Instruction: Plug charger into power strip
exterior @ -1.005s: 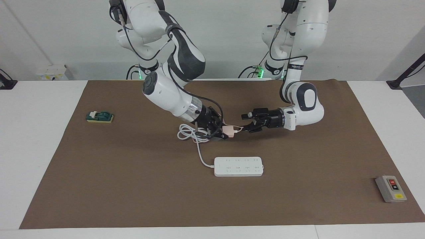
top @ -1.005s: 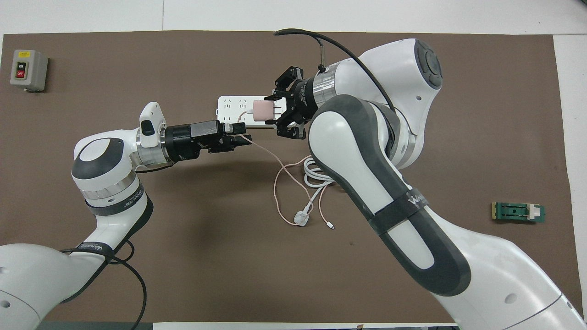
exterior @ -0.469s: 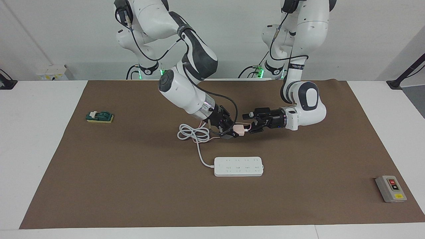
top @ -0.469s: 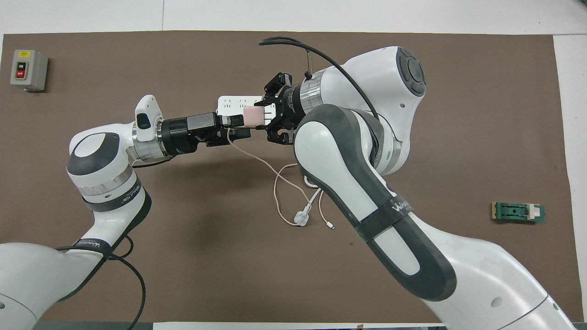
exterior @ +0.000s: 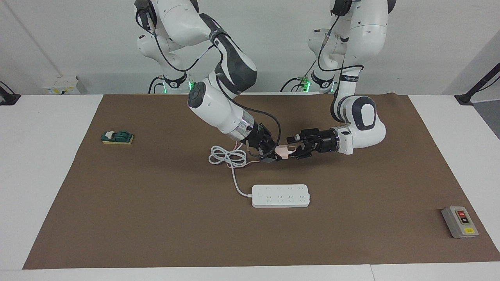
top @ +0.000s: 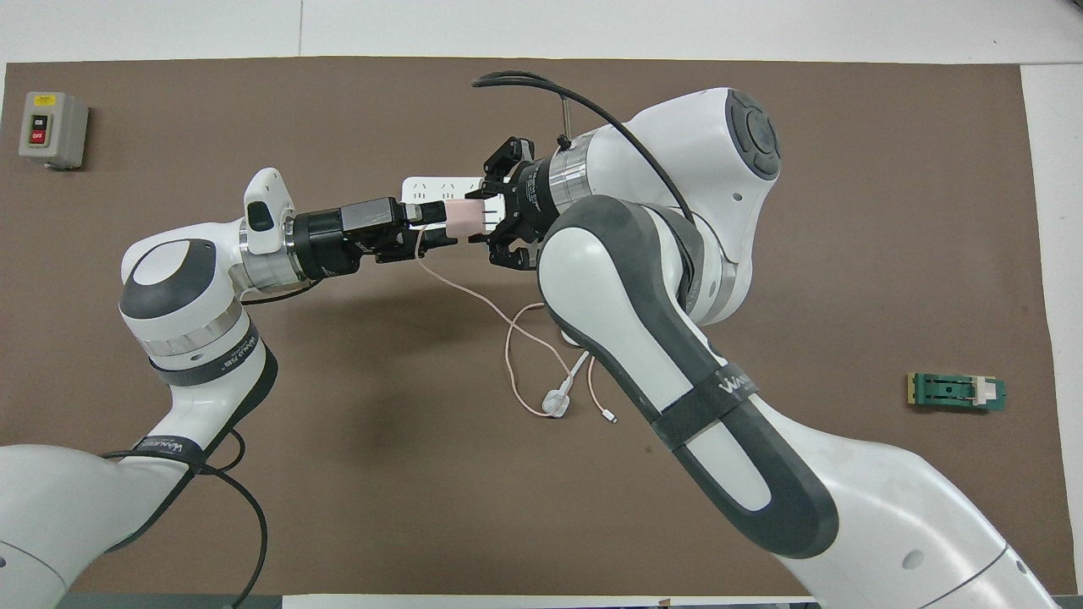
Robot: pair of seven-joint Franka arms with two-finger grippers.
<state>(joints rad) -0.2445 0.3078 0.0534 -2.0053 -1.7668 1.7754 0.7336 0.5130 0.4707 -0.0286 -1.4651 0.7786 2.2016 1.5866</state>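
Note:
The pale pink charger [exterior: 282,151] hangs in the air over the brown mat, between the two grippers; it also shows in the overhead view [top: 464,217]. My right gripper [exterior: 271,154] [top: 495,222] is shut on its pronged end. My left gripper [exterior: 295,150] [top: 431,228] meets the charger's other end, touching or nearly touching it. The thin pink cable [top: 508,338] trails from the charger down to the mat. The white power strip [exterior: 280,195] lies flat on the mat, farther from the robots than the grippers, and is partly hidden in the overhead view [top: 427,188].
The strip's thick white cord [exterior: 226,156] coils under the right arm and ends in a round white plug [top: 556,403]. A grey switch box [exterior: 459,221] stands at the left arm's end. A green block [exterior: 117,137] lies at the right arm's end.
My right gripper has carried the charger toward the left arm's end. My left gripper now meets the charger. The cable has swung along.

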